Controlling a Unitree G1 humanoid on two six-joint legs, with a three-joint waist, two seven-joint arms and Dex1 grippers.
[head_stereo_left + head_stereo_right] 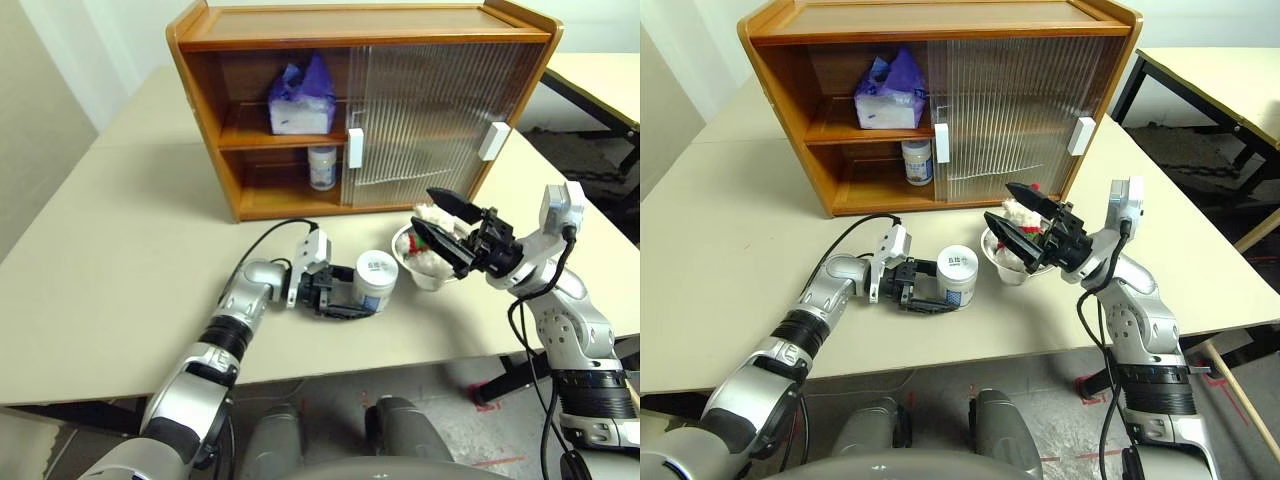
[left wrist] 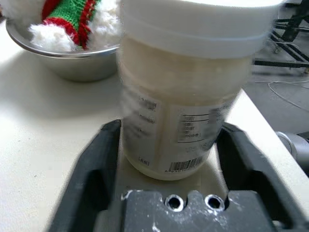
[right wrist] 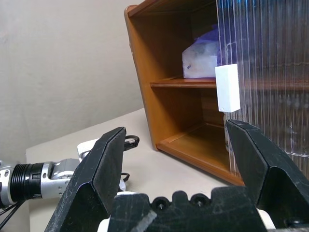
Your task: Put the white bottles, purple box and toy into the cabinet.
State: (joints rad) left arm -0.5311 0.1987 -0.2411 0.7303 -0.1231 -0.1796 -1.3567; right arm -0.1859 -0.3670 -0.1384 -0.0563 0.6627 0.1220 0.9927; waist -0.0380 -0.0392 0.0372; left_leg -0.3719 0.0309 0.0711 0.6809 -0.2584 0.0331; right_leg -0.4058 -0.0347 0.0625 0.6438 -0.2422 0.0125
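1. The left gripper (image 1: 352, 297) brackets the squat white plastic jar (image 1: 376, 279) on the table; whether its fingers (image 2: 94, 164) press yet is unclear.
2. The right gripper (image 1: 452, 230) hangs wide, empty, above the fluffy white plush toy (image 2: 72, 19) in its metal bowl (image 2: 63, 63).
3. The lilac tissue pack (image 1: 301, 98) and second jar (image 1: 322, 166) sit shelved in the orange-brown wooden cabinet (image 1: 200, 95).

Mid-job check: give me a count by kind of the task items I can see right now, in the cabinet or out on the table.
White bottles: 2, one on the cabinet's lower shelf, one on the table between the left hand's fingers
Purple box: 1, on the upper shelf
Toy: 1, in the metal bowl on the table
Total: 4
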